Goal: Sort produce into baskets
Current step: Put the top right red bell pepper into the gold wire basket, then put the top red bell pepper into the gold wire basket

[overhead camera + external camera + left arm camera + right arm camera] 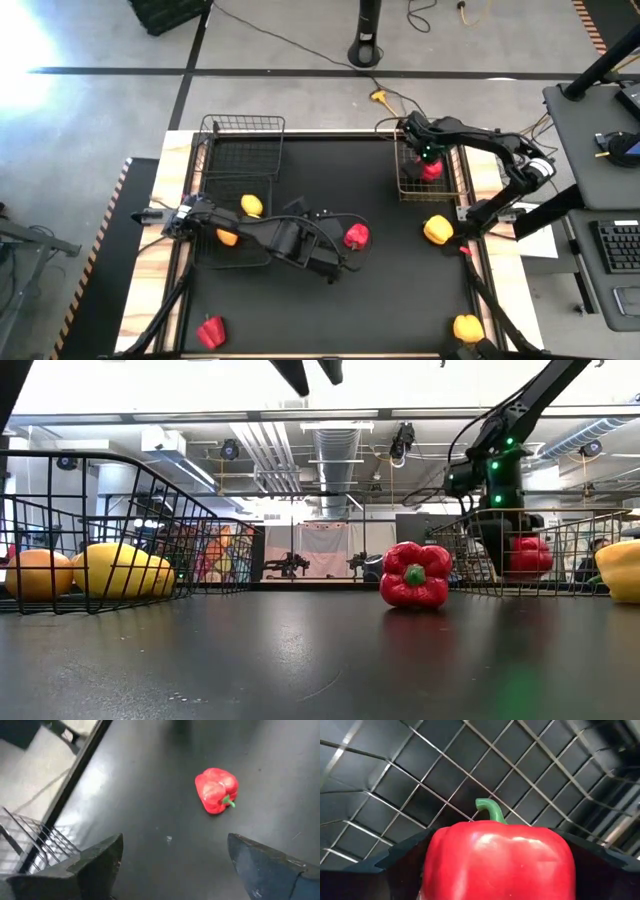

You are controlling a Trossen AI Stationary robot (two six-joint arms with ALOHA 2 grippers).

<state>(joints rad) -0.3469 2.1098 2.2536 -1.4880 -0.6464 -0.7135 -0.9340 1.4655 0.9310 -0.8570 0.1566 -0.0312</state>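
Note:
My right gripper point(428, 162) reaches down into the wire basket point(405, 190) at the table's far right, shut on a red pepper point(500, 862). That pepper point(528, 555) sits low inside the basket; whether it rests on the mesh floor I cannot tell. My left gripper point(172, 865) hangs open high over the middle of the table with nothing between its fingers. Just beyond it a second red pepper point(356, 237) lies on the black mat. Two yellow-orange pieces point(252, 206) point(228, 237) lie in the left basket point(205, 255). My right gripper has the red pepper's two opposite side walls point(437, 865) between its two fingers, one on each flank. The fingers come from above, pointing steeply down. The green stem point(490, 810) sticks out past the fingers over the basket's mesh floor.
A second wire basket point(240, 125) stands at the far left. Loose on the mat are a yellow pepper point(437, 229) near the right basket, a yellow piece point(467, 327) at the near right and a red pepper point(211, 331) at the near left. My left arm crosses the left basket.

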